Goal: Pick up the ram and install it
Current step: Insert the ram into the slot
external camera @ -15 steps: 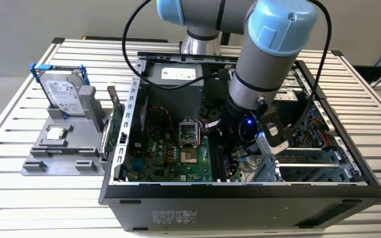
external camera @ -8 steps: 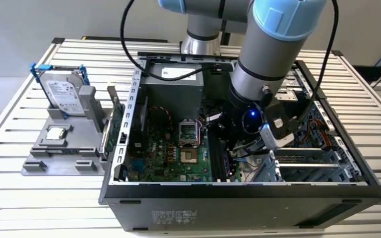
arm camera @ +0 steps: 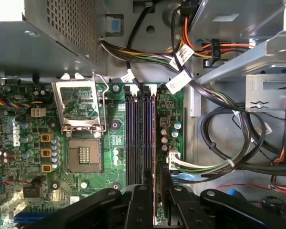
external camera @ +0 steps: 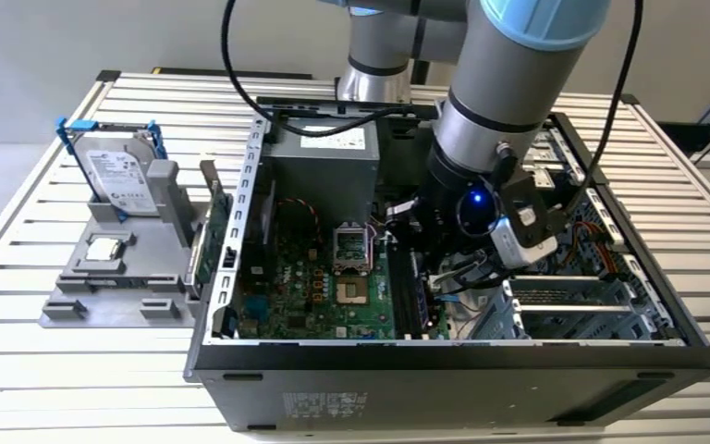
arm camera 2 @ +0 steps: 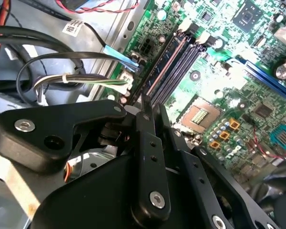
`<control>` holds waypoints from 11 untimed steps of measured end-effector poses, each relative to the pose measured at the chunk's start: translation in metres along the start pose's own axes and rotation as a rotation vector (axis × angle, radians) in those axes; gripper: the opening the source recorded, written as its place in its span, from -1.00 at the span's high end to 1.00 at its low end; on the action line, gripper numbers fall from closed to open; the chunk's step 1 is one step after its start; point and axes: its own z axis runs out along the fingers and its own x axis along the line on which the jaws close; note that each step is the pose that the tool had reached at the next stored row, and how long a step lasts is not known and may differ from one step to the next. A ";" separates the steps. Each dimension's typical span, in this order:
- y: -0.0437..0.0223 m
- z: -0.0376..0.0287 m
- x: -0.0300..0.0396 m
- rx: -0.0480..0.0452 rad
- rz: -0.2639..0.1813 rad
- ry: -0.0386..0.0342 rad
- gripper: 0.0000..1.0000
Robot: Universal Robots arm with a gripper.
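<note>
The ram is a thin dark stick with a reddish edge. It stands lengthwise in the outermost memory slot of the green motherboard, on the side nearest the cable bundle. In the second wrist view the ram runs away from my fingers along that slot. My gripper straddles the ram's near end, one black finger on each side, shut on it. In the exterior view the gripper hangs low inside the open computer case.
Cable bundles lie close beside the slot. The open processor socket is on the slots' other side. Outside the case, on the exterior view's left, a grey holder carries the hard drive, a small silver chip and a green board on edge.
</note>
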 end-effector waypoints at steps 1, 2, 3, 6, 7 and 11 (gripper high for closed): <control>-0.0001 -0.0013 0.0000 -0.0006 0.000 0.0000 -1.00; -0.0002 -0.0026 0.0001 -0.0009 0.000 0.0001 -1.00; -0.0002 -0.0032 0.0001 -0.0012 0.000 0.0001 -1.00; -0.0003 -0.0032 0.0001 -0.0013 0.000 0.0000 1.00; -0.0003 -0.0032 0.0001 -0.0012 0.000 0.0001 1.00; -0.0003 -0.0033 0.0001 -0.0012 0.000 0.0001 1.00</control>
